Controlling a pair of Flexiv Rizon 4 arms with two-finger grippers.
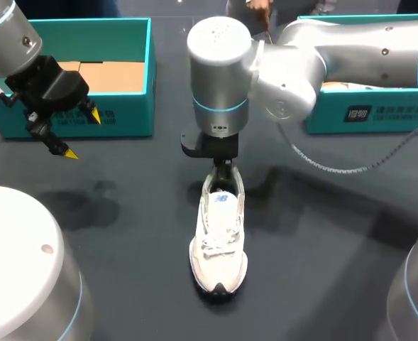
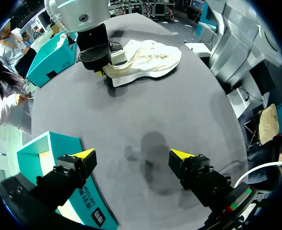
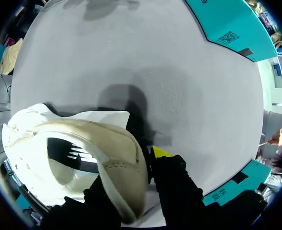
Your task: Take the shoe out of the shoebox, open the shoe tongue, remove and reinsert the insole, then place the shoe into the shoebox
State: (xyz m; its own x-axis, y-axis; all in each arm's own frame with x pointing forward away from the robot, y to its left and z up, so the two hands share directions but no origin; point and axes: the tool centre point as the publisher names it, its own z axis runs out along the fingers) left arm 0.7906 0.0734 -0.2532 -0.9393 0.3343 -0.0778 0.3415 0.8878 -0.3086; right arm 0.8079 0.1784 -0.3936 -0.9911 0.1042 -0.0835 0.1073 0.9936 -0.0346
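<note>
Two right fingers (image 3: 161,153) clamp the heel of the shoe (image 1: 219,238); left fingers (image 2: 84,155) spread, well away.

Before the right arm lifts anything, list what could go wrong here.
1. The right gripper pinches only the heel collar of the shoe, so a lift may let the toe sag or the shoe slip out.
2. The left gripper hangs open near the shoebox, away from the shoe, so nothing steadies it; a tug could drag it across the table.
</note>
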